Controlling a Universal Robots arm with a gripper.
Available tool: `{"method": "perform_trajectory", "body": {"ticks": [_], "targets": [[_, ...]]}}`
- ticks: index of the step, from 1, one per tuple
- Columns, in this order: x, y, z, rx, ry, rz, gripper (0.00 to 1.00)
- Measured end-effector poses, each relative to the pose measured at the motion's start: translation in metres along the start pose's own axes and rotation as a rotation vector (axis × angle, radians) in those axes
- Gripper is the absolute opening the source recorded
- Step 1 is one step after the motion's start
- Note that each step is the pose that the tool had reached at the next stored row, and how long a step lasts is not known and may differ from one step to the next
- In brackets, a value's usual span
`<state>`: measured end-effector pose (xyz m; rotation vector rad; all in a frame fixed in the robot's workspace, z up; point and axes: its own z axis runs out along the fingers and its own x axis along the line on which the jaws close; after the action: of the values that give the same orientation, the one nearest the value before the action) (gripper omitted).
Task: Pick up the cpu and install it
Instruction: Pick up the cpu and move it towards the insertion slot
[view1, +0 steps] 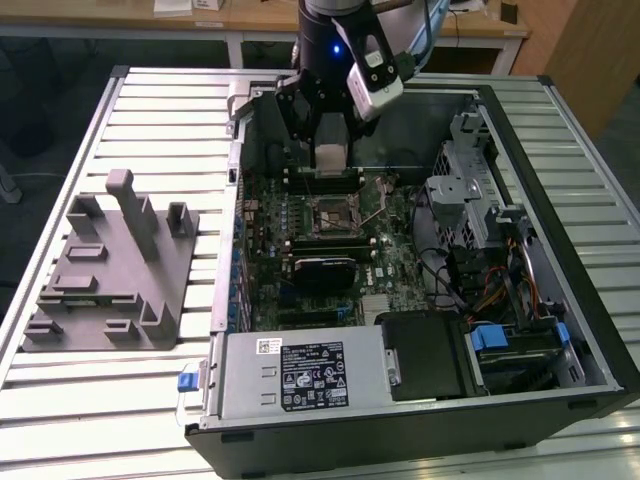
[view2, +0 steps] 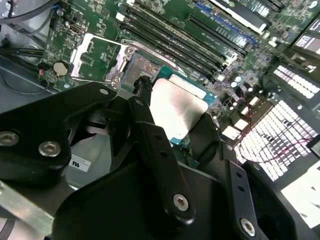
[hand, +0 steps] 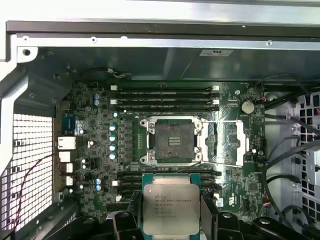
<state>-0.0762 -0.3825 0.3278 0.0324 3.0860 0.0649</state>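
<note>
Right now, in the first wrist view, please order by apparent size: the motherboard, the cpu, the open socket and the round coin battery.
1. motherboard
2. cpu and socket: about alike; the cpu is nearer the camera, so I do not rank them.
3. coin battery

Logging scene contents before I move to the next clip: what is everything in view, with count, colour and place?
cpu: one, silvery-beige, held in the pincer above the motherboard, not in the socket.
socket: one, dark, open and empty, mid-board.
motherboard: one, green, inside the case.
case: one, black, lying open on the table.
power supply: one, silvery, at the case's near edge in the exterior view.
fixture: one, grey, on the table, to the exterior view's left of the case.
table: one, pale slatted metal.
pincer: one, black, shut on the cpu.
</note>
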Motion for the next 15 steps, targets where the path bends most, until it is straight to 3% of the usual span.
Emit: {"method": "perform_trajectory", "body": {"ticks": [15], "targets": [[-0.0063, 0.0215, 0.0286, 0.0000, 0.0028, 0.000, 0.54]]}}
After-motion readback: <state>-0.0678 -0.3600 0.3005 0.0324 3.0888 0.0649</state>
